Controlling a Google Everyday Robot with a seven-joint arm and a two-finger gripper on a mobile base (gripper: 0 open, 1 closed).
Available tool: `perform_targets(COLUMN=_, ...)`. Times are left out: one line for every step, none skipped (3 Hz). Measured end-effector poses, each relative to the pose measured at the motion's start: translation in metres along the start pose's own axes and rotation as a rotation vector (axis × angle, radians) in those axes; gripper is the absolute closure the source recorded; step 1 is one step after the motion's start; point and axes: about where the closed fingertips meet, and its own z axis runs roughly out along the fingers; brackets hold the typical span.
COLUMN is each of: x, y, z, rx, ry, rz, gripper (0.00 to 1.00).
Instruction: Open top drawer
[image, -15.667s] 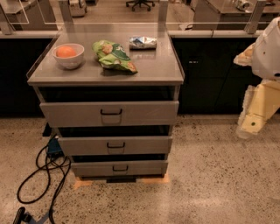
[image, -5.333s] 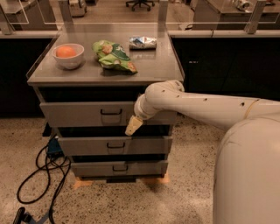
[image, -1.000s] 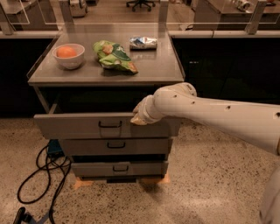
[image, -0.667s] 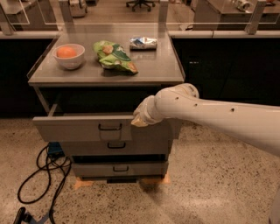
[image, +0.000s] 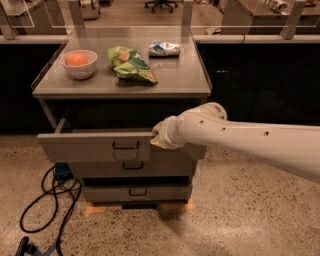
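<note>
The top drawer (image: 90, 146) is the widest grey front of the grey metal cabinet, with a small black bracket handle (image: 125, 145) at centre. It stands pulled out toward me, well proud of the two smaller drawers below it. Its inside is in shadow. My gripper (image: 156, 138) is at the drawer front's upper edge, just right of the handle, at the end of the white arm that reaches in from the right.
On the cabinet top (image: 175, 80) sit a white bowl with an orange (image: 78, 63), a green snack bag (image: 131, 63) and a white-blue packet (image: 164, 48). A black cable (image: 50, 200) lies on the speckled floor at left. Dark counters stand behind on both sides.
The top drawer has slid further out toward me, and my gripper has come with its front edge. The items on the cabinet top have not moved.
</note>
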Motion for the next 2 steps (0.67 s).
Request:
perform_targets(x=0.0004, y=0.005, z=-0.0013, rx=0.003, ry=0.002, rz=-0.001, gripper=1.0)
perform_targets(x=-0.0014, y=0.0047, z=-0.0016, rx=0.003, ry=0.002, rz=-0.001, gripper=1.0)
